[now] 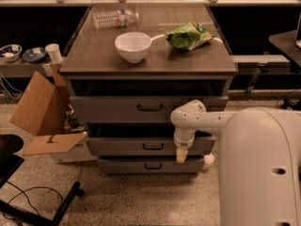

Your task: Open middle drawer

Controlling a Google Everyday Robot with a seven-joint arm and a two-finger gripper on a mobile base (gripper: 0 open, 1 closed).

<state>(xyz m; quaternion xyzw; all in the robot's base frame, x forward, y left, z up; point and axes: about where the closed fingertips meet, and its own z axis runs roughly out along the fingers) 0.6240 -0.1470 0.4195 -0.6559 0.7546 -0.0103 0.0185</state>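
The gripper [181, 155] hangs at the right end of the middle drawer [122, 146], low in the frame's middle. I cannot tell if it is open. It looks like the reaching step. Next it must go left to the handle [153, 146].

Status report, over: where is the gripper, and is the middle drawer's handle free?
Gripper hangs before middle drawer, right of its handle, not on it. Nothing blocks the handle.
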